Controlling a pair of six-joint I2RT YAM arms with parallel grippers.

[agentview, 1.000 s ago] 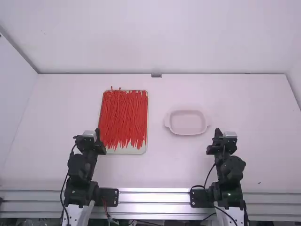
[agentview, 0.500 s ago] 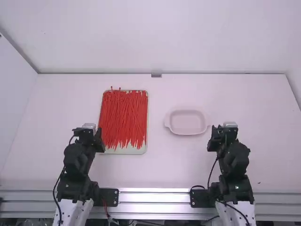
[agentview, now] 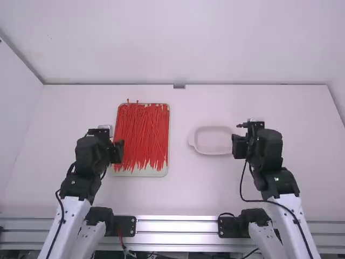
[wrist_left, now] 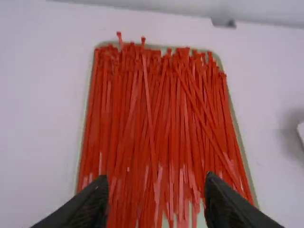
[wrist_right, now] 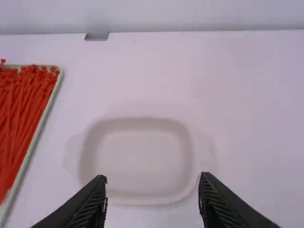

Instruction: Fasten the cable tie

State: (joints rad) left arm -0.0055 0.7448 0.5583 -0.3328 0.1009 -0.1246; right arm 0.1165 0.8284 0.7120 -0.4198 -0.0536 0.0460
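A flat tray [agentview: 166, 116] left of the table's middle carries a thick layer of red cable ties [agentview: 142, 135], all lying lengthwise. In the left wrist view the red cable ties [wrist_left: 159, 123] spread out ahead of my left gripper [wrist_left: 154, 202], which hangs open above their near ends with nothing held. In the high view the left gripper [agentview: 117, 150] sits at the tray's near left corner. My right gripper [agentview: 237, 144] is open and empty just right of a white dish [agentview: 214, 140]. The right wrist view shows that white dish [wrist_right: 137, 159] empty, right before the right gripper [wrist_right: 152, 199].
White walls close the table at the back and on the left. A small grey bracket [agentview: 179, 85] sits at the back edge. The tray's corner [wrist_right: 54, 78] and some ties appear at the side of the right wrist view. Bare table lies between tray and dish.
Both arms have risen from a folded pose near their bases and stretched forward. The left gripper now hangs over the tray's near end, the right one beside the dish.
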